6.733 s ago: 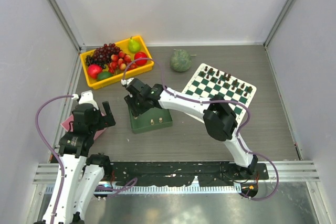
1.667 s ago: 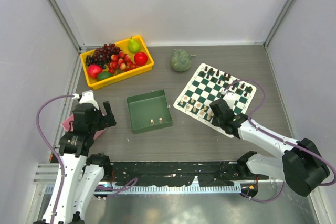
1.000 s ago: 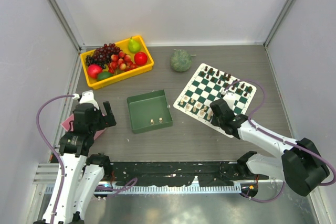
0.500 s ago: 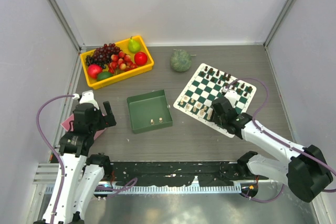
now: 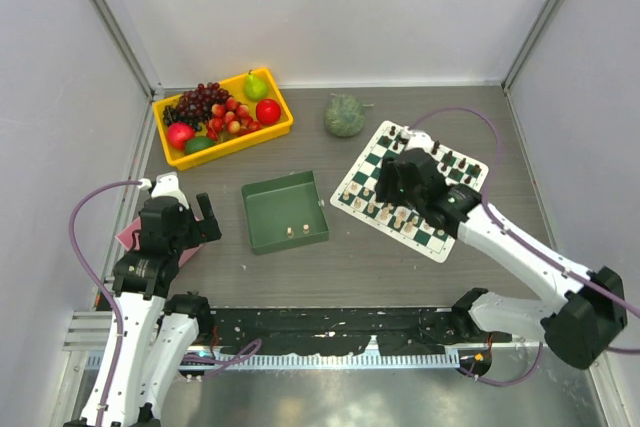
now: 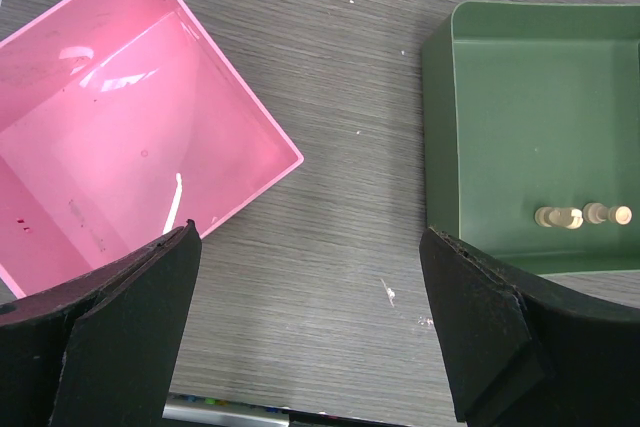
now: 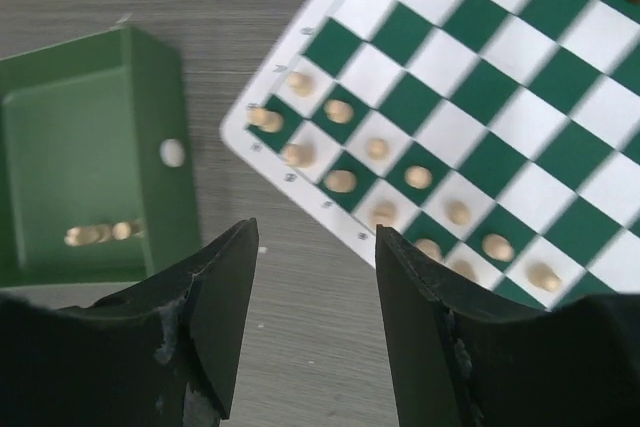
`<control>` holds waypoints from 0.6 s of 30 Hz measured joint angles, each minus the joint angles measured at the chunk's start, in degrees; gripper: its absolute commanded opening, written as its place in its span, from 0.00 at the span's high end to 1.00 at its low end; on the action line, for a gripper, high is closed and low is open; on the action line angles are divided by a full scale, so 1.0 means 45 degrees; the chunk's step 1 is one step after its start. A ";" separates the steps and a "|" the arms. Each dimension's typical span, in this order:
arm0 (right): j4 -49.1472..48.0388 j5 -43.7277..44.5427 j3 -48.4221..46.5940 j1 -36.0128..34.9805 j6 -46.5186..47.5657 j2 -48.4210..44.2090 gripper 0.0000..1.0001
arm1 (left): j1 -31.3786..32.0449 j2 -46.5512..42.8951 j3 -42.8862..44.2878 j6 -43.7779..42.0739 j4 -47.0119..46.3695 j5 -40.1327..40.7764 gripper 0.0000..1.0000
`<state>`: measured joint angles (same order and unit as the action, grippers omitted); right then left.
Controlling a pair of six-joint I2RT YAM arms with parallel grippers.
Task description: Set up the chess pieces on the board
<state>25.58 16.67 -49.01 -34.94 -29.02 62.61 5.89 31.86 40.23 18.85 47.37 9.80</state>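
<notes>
**A:** What was the setting?

**B:** A dark wood-grain bench (image 5: 350, 257) walled by plain white panels.

**A:** And the chess pieces?

**B:** Most of the cream chess pieces (image 7: 340, 181) stood in two rows along the edge of the board (image 5: 372, 162) that faced the arms' bases. The dark pieces (image 5: 402, 134) stood along the far edge, so I took it for the starting array. A few more cream ones lay in the green tray (image 5: 268, 209) near the board, apparently the supply.

**A:** The grippers?

**B:** The right gripper (image 7: 315, 247) hung over the side of the board nearest the green tray. Its jaws were apart with nothing between them, so it was probably free to fetch from the tray. The left gripper (image 6: 310, 347) hovered released and empty between the green tray and a pink tray (image 6: 120, 127), seemingly parked out of the way.

**A:** Any writing?

**B:** Tiny marks ran along the board's white border, too blurred to read. No brand showed.
</notes>
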 measured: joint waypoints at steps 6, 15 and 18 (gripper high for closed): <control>0.0175 -0.0860 -0.3021 -0.2079 0.0806 0.2943 0.41 | 0.0000 0.0005 0.0000 0.0000 0.0005 0.0005 0.01; 0.0981 -0.2404 -0.6305 -0.4197 0.1404 0.7810 0.37 | 0.0000 0.0000 0.0000 0.0005 0.0005 0.0015 0.01; 0.1239 -0.2764 -0.6917 -0.4643 0.1452 0.9054 0.36 | 0.0000 0.0005 0.0000 0.0005 0.0005 0.0019 0.01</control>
<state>31.16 4.23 -80.14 -55.83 -22.48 103.35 5.89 31.88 40.23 18.87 47.40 9.89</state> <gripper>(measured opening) 0.630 0.992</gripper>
